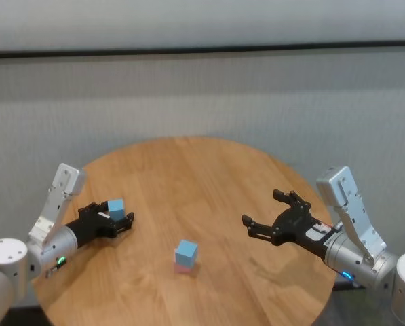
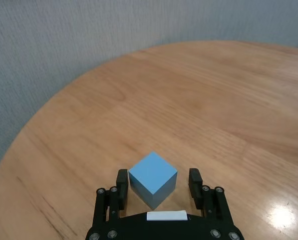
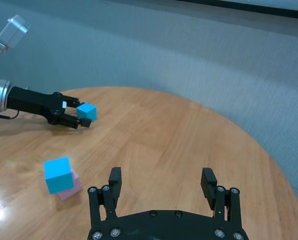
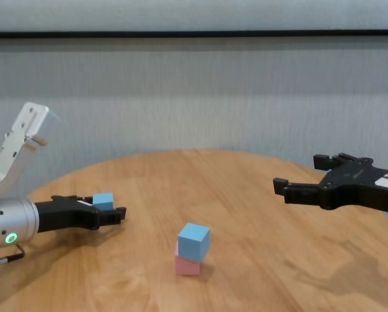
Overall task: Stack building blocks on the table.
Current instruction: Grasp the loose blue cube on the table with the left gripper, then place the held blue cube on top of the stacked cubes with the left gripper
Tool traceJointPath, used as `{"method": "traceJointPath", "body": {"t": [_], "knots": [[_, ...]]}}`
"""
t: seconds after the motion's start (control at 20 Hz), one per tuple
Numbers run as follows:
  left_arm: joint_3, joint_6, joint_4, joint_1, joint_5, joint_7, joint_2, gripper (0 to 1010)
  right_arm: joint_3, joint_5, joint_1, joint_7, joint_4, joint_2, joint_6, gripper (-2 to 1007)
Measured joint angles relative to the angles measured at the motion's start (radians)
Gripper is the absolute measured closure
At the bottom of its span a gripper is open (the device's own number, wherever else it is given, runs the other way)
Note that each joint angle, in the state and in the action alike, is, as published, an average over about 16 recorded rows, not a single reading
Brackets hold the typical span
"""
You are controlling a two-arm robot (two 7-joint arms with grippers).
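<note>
A light blue block [image 2: 152, 179] sits between the fingers of my left gripper [image 2: 157, 184] at the left side of the round wooden table [image 1: 209, 176]. One finger [image 2: 121, 183] touches it and a small gap shows at the other, so the gripper is open around it. The block also shows in the head view [image 1: 116, 208] and the chest view [image 4: 103, 200]. A second light blue block [image 1: 186, 252] stands on the pale pink block [image 1: 183, 267] near the table's front middle. My right gripper [image 1: 268, 216] is open and empty above the table's right side.
A grey wall [image 1: 202, 95] runs behind the table. Bare wood lies between the stack and each gripper, and across the far half of the table.
</note>
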Motion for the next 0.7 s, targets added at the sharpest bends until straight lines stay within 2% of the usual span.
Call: {"method": "traceJointPath", "body": {"t": [0.15, 0.4, 0.55, 0.7], "knots": [[-0.003, 0.002, -0.01, 0.005, 0.001, 0.001, 0.001, 282, 0.0, 0.0, 0.0, 0.0, 0.0, 0.0, 0.0, 4], [-0.016, 0.027, -0.076, 0.038, 0.009, 0.005, 0.009, 387, 0.0, 0.0, 0.0, 0.0, 0.0, 0.0, 0.0, 4], [-0.025, 0.046, -0.124, 0.062, 0.013, 0.008, 0.015, 428, 0.0, 0.0, 0.0, 0.0, 0.0, 0.0, 0.0, 4], [-0.034, 0.074, -0.201, 0.096, 0.014, 0.012, 0.027, 446, 0.0, 0.0, 0.0, 0.0, 0.0, 0.0, 0.0, 4]]}}
